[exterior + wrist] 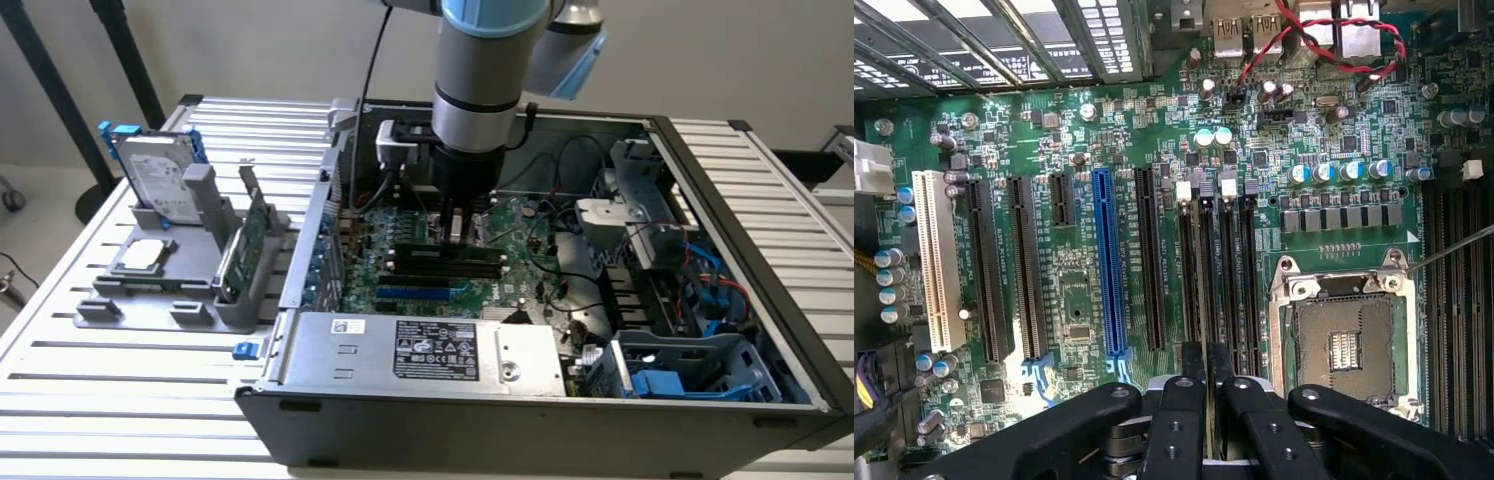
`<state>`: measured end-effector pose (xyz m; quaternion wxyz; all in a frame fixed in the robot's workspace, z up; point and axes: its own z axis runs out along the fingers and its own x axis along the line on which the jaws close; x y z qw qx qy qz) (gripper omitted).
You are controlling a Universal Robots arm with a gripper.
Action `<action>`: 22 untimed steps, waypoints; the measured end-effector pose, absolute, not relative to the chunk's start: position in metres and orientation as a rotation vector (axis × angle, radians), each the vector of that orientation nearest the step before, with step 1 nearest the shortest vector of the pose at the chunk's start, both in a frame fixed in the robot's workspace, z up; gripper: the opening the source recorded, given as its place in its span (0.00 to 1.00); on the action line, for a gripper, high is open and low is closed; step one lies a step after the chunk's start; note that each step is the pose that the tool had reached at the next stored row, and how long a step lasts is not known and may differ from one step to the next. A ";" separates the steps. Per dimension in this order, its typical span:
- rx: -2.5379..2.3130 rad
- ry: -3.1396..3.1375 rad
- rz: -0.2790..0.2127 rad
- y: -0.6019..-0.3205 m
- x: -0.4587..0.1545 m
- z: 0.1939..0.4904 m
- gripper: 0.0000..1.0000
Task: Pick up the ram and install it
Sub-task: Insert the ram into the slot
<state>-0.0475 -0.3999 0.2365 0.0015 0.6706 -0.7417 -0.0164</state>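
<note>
Gripper (1206, 385) low over motherboard (1084, 290), fingers pinching ram (451, 232) edge-on above black memory slots (1219, 270); ram not yet seated.

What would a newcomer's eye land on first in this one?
The arm's gripper, shut on the thin ram, reaches down into the open computer case over the motherboard's black slots. Toward the exterior view's left, a grey holder on the table carries a hard drive and a green card.
</note>
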 end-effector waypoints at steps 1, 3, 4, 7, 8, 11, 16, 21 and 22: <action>2.104 -2.327 -0.052 -0.400 -0.047 0.236 0.14; 2.103 -2.327 -0.054 -0.400 -0.047 0.236 0.14; 2.103 -2.327 -0.054 -0.400 -0.047 0.236 0.14; 2.103 -2.326 -0.055 -0.400 -0.047 0.235 0.14; 2.103 -2.326 -0.055 -0.400 -0.047 0.234 0.14; 2.103 -2.326 -0.055 -0.400 -0.046 0.234 0.14; 2.103 -2.326 -0.055 -0.400 -0.046 0.232 0.14; 2.103 -2.326 -0.055 -0.400 -0.045 0.231 0.14; 2.102 -2.325 -0.055 -0.400 -0.045 0.231 0.14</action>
